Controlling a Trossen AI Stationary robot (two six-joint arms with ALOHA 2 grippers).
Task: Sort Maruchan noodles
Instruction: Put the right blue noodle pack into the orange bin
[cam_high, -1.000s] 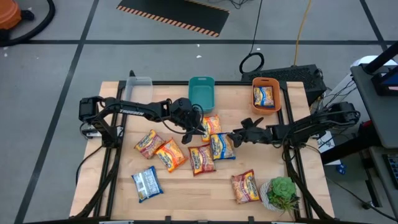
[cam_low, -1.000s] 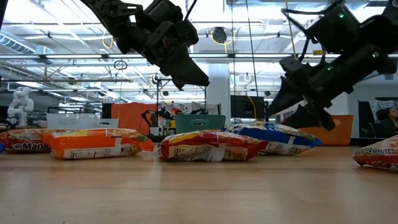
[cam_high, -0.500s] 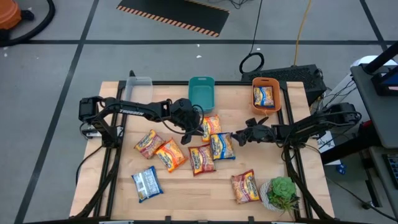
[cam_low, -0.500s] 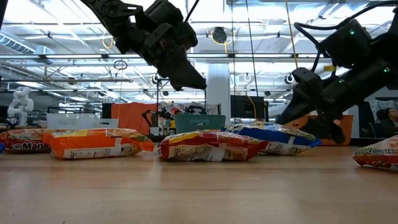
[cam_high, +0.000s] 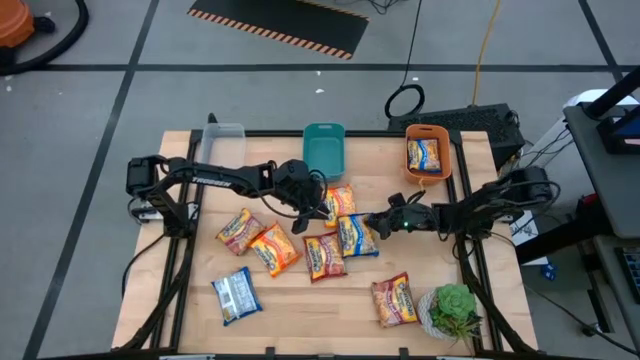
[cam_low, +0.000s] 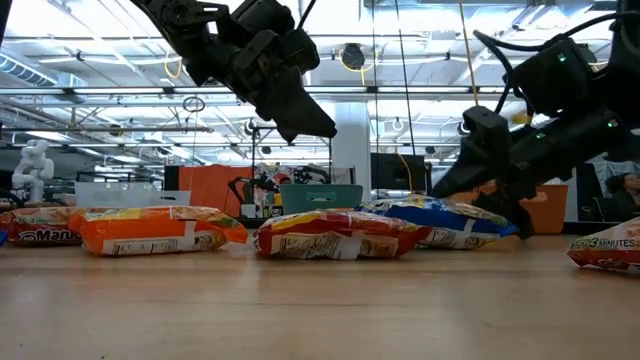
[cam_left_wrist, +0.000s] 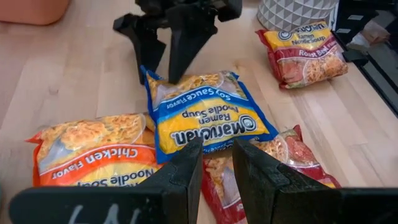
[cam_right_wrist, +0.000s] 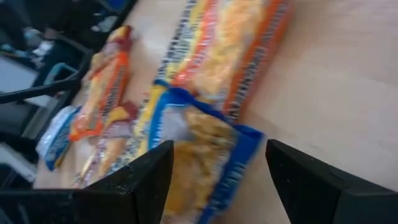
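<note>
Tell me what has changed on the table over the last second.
The right tool came down and in toward the blue-and-yellow plastic ramen packet, jaws open either side of its edge, nothing gripped yet. The left tool stayed hovering, narrowly open and empty, above the packets. The packets, the orange plastic bin and the teal plastic bin stayed put.

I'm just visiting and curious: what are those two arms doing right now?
Right gripper open, low beside the blue soy sauce packet. Left gripper nearly closed, empty, above the packets. One packet already in the orange bin. Nothing blocking.
</note>
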